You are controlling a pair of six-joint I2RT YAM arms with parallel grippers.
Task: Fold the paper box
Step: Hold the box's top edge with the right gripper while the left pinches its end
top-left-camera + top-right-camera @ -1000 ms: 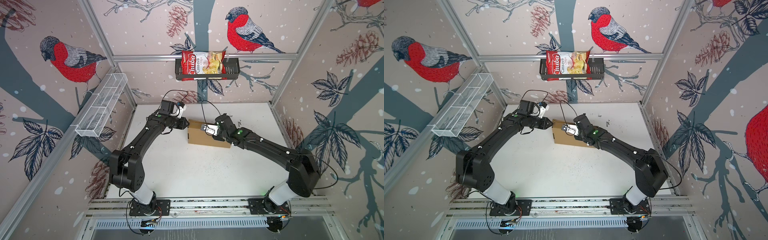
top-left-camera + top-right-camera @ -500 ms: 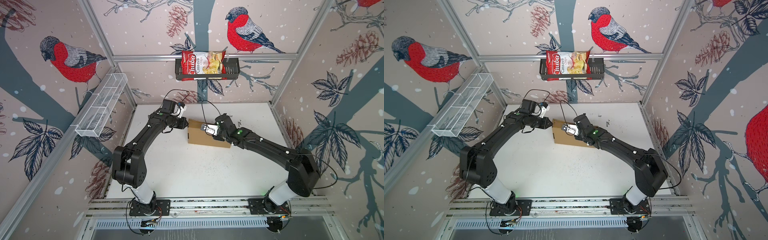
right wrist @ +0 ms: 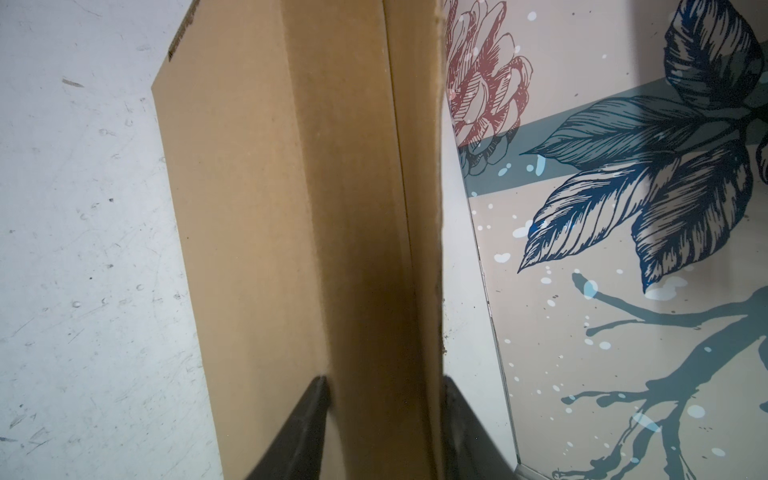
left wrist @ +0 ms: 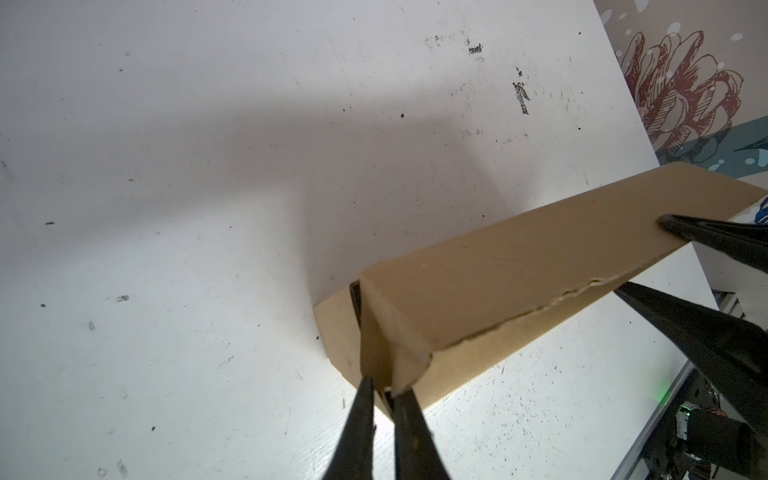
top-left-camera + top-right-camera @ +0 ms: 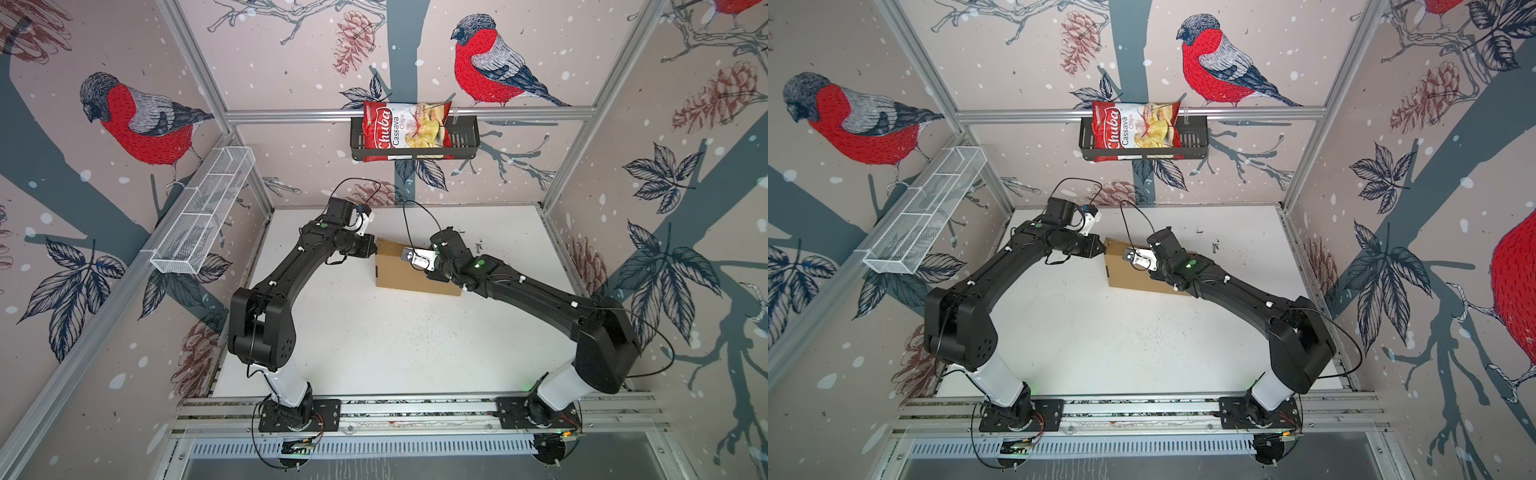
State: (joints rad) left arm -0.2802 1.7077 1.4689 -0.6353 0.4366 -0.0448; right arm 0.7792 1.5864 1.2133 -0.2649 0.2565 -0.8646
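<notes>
Your left gripper has its two fingers drawn almost together. The tip of a small end flap of the paper box is pinched between them, at the box's left corner. In the left wrist view that flap is folded up against the end of a long raised wall, and a dark slot shows beside it.

Your right gripper is set wider. One finger presses the raised wall on the side toward the box's flat panel, and the other presses its far side. The folded-over cardboard is clamped between them. Those two dark fingers also show in the left wrist view, straddling the right end of the same wall.

In both top views the box is held upright over the white table, in the far half and roughly midway between the left and right walls. The raised wall runs along its far edge, and the flat brown panel faces the near side. The box's left end meets your left gripper, and its right part is hidden under your right wrist.

Well beyond the box, on the far wall, a red chips bag stands in a black basket. A white wire basket hangs on the left wall.
</notes>
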